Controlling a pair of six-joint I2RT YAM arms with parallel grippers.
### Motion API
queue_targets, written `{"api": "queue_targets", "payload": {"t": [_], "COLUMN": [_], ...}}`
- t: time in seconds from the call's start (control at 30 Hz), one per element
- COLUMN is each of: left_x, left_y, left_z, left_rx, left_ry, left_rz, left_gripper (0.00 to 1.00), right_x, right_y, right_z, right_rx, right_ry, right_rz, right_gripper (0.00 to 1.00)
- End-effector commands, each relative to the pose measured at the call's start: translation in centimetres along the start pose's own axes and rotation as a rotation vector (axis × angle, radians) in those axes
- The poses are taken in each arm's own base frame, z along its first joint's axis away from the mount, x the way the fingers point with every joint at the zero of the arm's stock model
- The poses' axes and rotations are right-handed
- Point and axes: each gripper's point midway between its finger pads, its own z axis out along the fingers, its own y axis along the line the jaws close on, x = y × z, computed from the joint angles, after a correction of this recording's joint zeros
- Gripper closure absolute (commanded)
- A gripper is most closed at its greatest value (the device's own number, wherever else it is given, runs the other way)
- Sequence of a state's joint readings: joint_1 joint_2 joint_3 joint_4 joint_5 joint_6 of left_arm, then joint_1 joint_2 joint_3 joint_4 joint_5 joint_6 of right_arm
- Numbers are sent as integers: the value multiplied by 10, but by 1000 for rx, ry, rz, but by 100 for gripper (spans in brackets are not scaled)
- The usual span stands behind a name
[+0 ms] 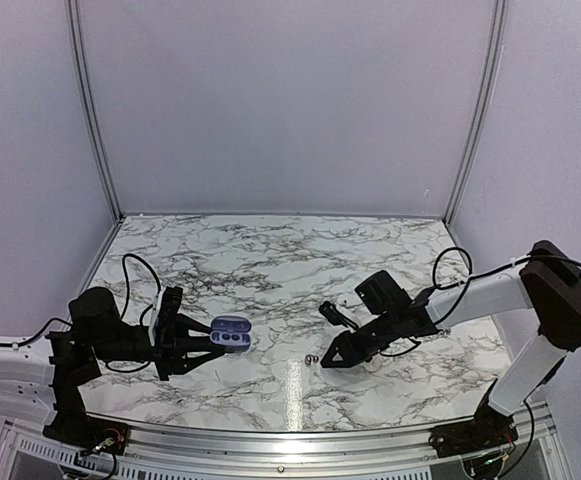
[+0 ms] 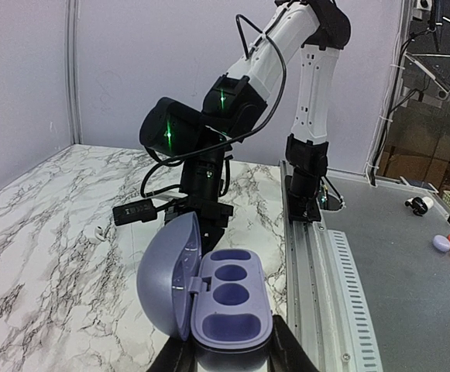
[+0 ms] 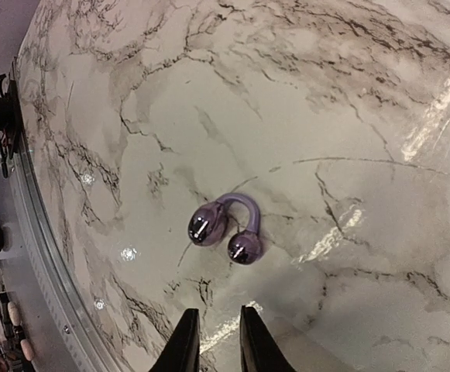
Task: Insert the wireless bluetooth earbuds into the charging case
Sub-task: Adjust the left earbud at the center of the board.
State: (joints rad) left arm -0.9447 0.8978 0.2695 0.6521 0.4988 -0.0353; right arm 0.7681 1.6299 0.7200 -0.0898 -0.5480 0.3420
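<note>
L fingers [image 2: 293, 358] pinching the charging case [image 2: 228, 302], near left, lid swung open, three wells showing. R fingers [image 3: 184, 345] only a crack apart, nothing betw. them, hovering just over purple earbud [image 3: 226, 229] on tabletop [image 3: 348, 116], near centre.

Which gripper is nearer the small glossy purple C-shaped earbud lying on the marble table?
Right. The right gripper is poised just beside the purple C-shaped earbud; the left gripper is farther off, clamping the open lavender plastic charging case.
</note>
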Motion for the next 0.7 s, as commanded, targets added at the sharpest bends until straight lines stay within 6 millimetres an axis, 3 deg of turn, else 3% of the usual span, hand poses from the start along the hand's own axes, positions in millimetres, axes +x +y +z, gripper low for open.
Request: {"api": "queue_targets", "payload": {"t": [0.0,0.13,0.3,0.53,0.67], "left_x": [1,5,12,14,12], "left_y": [-9,-18,-24,-26,-26], "left_z": [0,0,1,2,2], "left_rx": [43,87,110,111,106], "left_ry": [2,10,25,39,34], "left_rz": [29,64,84,88,94], "left_gripper": [91,91,92,92,93], "right_x": [-6,-35,-57,-69,-66], "right_y": [11,12,11,5,-2], "right_z": [-11,-27,-25,-12,-7], "right_rx": [14,15,11,22,49], "right_ry": [-11,-72,-78,-50,-16], "right_rz": [-65,-113,-181,-262,-322], "right_gripper": [79,74,71,59,58]}}
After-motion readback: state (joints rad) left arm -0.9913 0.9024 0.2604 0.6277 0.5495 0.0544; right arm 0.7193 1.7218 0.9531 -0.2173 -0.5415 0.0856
